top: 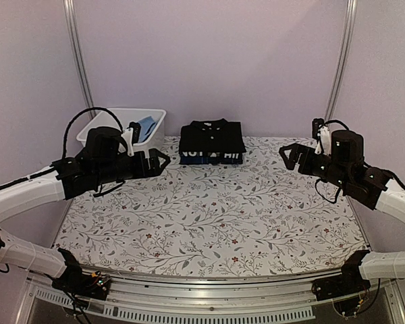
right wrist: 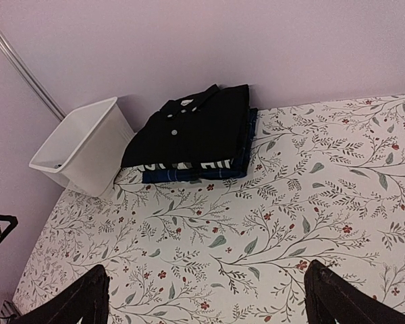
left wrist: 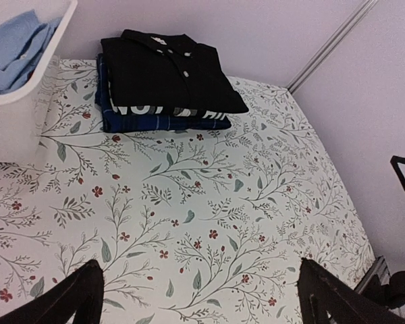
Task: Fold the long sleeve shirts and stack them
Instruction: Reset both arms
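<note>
The long sleeve shirts lie folded in one stack at the back middle of the table. A plain black collared shirt (top: 211, 133) (left wrist: 169, 74) (right wrist: 196, 128) with small white buttons is on top. Under it shows a dark shirt with white lettering (top: 212, 154) (left wrist: 155, 110) (right wrist: 189, 164). A dark blue checked shirt (left wrist: 155, 123) (right wrist: 189, 175) is at the bottom. My left gripper (top: 160, 162) (left wrist: 199, 283) hovers open, left of the stack and nearer. To the stack's right my right gripper (top: 290, 154) (right wrist: 206, 277) also hangs open. Both hold nothing.
A white basket (top: 125, 125) (left wrist: 20, 115) (right wrist: 88, 145) stands at the back left, beside the stack, with light blue cloth (top: 146, 127) (left wrist: 17, 47) in it. The floral tablecloth (top: 216, 209) covers the table. Walls close in behind and on both sides.
</note>
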`<act>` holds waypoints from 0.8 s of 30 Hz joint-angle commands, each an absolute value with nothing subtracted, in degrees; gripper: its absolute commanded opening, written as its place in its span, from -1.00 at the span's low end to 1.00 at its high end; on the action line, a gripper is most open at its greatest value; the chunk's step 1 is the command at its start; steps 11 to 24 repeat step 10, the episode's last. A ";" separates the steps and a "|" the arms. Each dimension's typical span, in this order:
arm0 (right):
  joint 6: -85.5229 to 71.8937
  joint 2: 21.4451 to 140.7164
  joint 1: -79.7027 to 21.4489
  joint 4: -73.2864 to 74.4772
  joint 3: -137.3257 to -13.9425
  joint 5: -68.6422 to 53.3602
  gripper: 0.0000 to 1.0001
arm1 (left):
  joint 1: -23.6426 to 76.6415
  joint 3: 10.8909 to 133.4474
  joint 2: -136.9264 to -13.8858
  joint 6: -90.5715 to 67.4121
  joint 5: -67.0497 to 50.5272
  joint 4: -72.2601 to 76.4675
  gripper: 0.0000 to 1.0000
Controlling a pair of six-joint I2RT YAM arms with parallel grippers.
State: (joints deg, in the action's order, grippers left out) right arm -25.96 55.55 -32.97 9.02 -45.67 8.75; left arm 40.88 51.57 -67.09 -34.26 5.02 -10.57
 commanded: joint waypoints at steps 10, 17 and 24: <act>-25.67 55.85 -33.14 8.95 -46.32 9.24 0.98 | 41.51 53.22 -66.09 -32.79 5.36 -12.11 0.99; -25.67 55.85 -33.14 8.95 -46.32 9.24 0.98 | 41.51 53.22 -66.09 -32.79 5.36 -12.11 0.99; -25.67 55.85 -33.14 8.95 -46.32 9.24 0.98 | 41.51 53.22 -66.09 -32.79 5.36 -12.11 0.99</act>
